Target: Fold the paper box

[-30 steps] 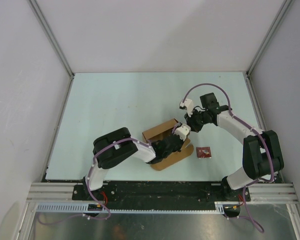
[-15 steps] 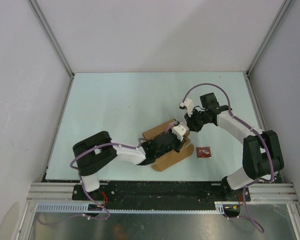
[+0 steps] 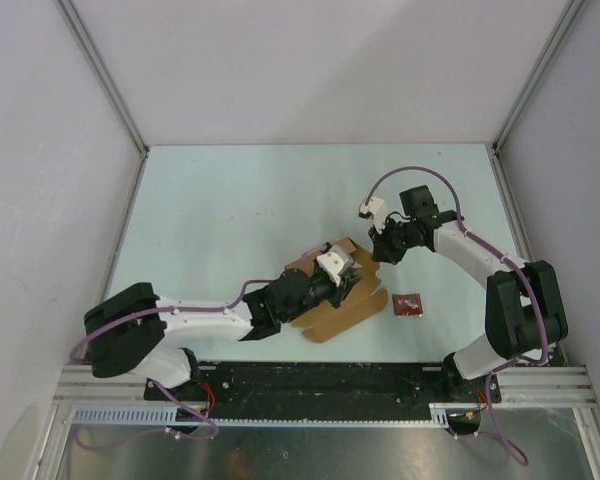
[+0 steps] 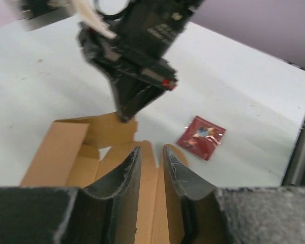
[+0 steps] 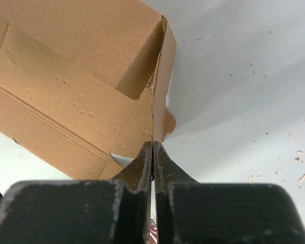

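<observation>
Paper box (image 3: pixel 330 322) lies partly folded on the desk (image 3: pixel 230 200), red packet (image 3: pixel 408 303) near its right side. I see the right pincer (image 5: pixel 152 152) clamped on the box's upright flap edge. The left pincer (image 4: pixel 151 160) hangs over the box, fingers slightly apart.

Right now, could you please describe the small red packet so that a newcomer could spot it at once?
Look at the pale table, towards its near edge on the right. There, just right of the partly folded brown cardboard box, lies the small square red packet. It is the only red thing, lying apart from the cardboard.
</observation>
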